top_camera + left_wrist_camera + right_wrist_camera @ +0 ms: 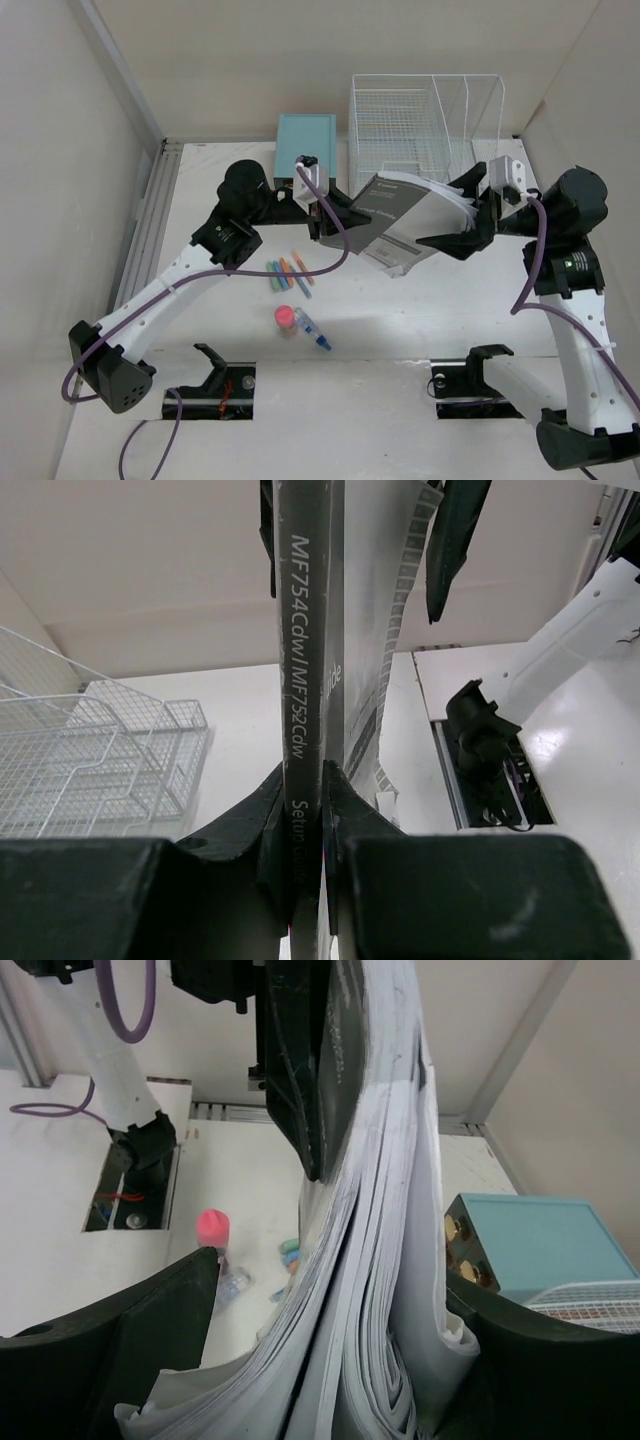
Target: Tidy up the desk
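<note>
Item: manual [395, 215], held aloft between the arms, with the desk [420, 320] below. Left gripper [322, 800]: clamped tight on its spine. Right gripper [455, 212]: jaws wide astride the fanned page edges; pinch not discernible. Step, as judged: filing the manual. Next likely calls for a secure right grip, then carriage to the wire rack [400, 120] just beyond both grippers.

Can't read finer cover print on booklet [395, 215] from above, too small. Can't identify coloured sticks [285, 272] either. Can't see booklet's top in left wrist view, cropped by edge; lower spine lettering buried between fingers [255, 825]. Only partly seen behind pages: teal box [530, 1245].
</note>
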### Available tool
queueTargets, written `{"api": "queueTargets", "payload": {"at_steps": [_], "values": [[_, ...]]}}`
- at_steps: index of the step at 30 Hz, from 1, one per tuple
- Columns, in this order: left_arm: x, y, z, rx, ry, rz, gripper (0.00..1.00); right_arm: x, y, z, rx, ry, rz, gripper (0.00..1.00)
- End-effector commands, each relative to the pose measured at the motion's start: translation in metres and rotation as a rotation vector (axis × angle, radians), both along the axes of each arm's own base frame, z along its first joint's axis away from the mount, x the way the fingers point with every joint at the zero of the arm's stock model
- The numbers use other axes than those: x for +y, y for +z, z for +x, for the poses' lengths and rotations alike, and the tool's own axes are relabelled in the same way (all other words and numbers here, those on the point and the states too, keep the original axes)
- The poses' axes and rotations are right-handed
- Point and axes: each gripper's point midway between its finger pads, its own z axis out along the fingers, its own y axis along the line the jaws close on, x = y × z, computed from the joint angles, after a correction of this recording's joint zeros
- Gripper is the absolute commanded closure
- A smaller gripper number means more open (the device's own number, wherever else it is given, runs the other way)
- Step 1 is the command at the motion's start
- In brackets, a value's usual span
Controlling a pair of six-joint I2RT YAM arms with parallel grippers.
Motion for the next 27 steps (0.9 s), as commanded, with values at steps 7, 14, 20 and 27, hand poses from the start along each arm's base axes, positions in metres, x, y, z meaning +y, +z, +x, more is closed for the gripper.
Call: {"api": "queueTargets", "payload": {"at_steps": [7, 14, 20, 27], "values": [[0.015, 0.049, -0.017, -0.164, 0.006, -0.14, 1.0, -0.003, 0.028, 0.016, -0.048, -0.124, 0.045, 0.0], [0.027, 0.058, -0.02, -0.191, 0.039, -0.149, 1.0, -0.019, 0.017, 0.047, -0.039, -0.253, 0.041, 0.0], [0.038, 0.065, -0.021, -0.218, 0.064, -0.16, 1.0, -0.019, 0.014, 0.047, -0.031, -0.23, 0.034, 0.0], [0.035, 0.059, -0.019, -0.201, 0.053, -0.152, 1.0, -0.01, 0.004, 0.027, -0.004, -0.058, 0.001, 0.0]]}}
